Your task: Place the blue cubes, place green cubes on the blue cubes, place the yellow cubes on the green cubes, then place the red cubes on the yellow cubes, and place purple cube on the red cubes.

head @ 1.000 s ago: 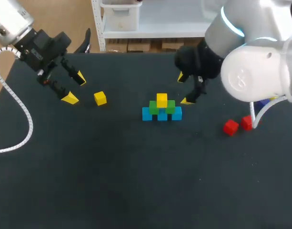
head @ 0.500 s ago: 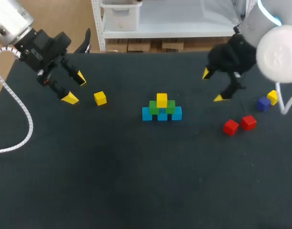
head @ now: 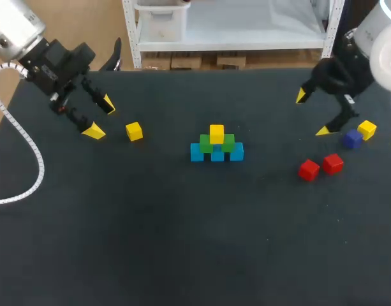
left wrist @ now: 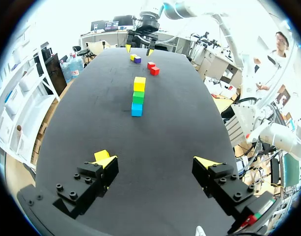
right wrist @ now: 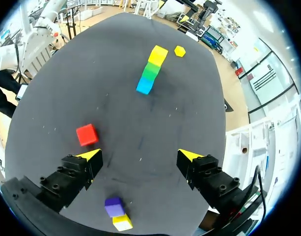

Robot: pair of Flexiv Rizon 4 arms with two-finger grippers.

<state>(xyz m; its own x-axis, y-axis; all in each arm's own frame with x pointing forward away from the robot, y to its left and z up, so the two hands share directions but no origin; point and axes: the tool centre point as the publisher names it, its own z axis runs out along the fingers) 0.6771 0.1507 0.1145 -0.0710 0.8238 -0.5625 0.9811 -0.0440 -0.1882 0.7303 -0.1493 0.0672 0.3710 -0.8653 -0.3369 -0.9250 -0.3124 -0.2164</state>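
stack [head: 217,145]: tabletop [head: 182,242] centre, blue, green, one yellow on top
left end effector [head: 101,118]: wide, empty, left of loose yellow cube [head: 134,131]
right end effector [head: 312,113]: wide, empty, beside purple cube [head: 353,138]
red cubes [head: 309,169]: right, loose

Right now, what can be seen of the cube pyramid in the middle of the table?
The cube pyramid has three tiers of plain cubes: three blue cubes side by side on the dark table, two green cubes on them, one yellow cube on top. It stands upright mid-table; nothing else touches it.
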